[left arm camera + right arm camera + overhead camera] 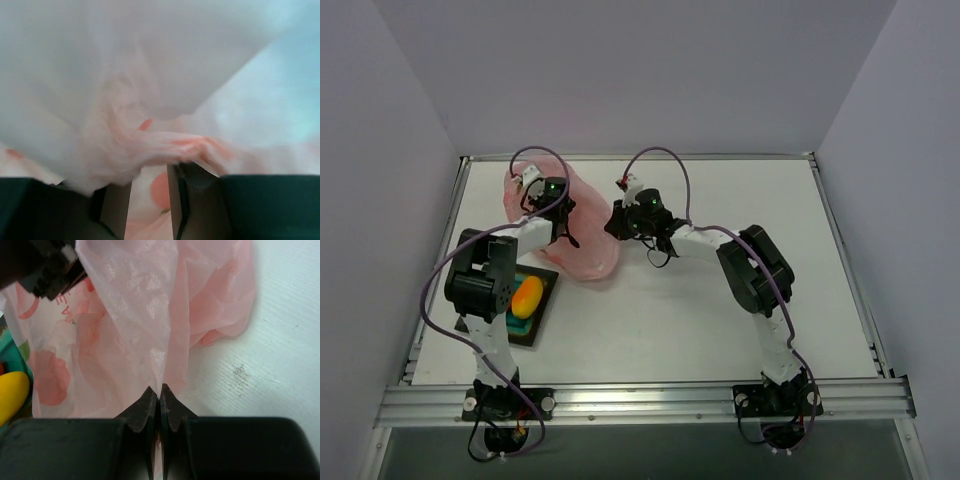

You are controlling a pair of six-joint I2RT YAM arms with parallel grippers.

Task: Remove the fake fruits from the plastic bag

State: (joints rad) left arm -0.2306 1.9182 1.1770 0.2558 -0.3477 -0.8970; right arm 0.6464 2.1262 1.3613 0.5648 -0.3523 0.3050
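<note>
From above, the pink plastic bag (582,250) lies crumpled on the white table (720,310), left of centre. The left gripper (563,228) reaches into its film and the right gripper (617,222) sits at its right edge. Just in front of the bag, toward its left, a dark tray (542,318) with a teal inside holds a yellow-orange fruit (527,296). The left wrist camera shows almost only pale film. A bunch of it lies across the tips of the two fingers (116,210), which stand a narrow gap apart, and I cannot tell whether they pinch it. A round orange patch (160,190) shows through the gap, too blurred to name. The right wrist view alone shows that pincer closed on a fold of film. It also shows red print on the bag (64,307), too creased to read.
</note>
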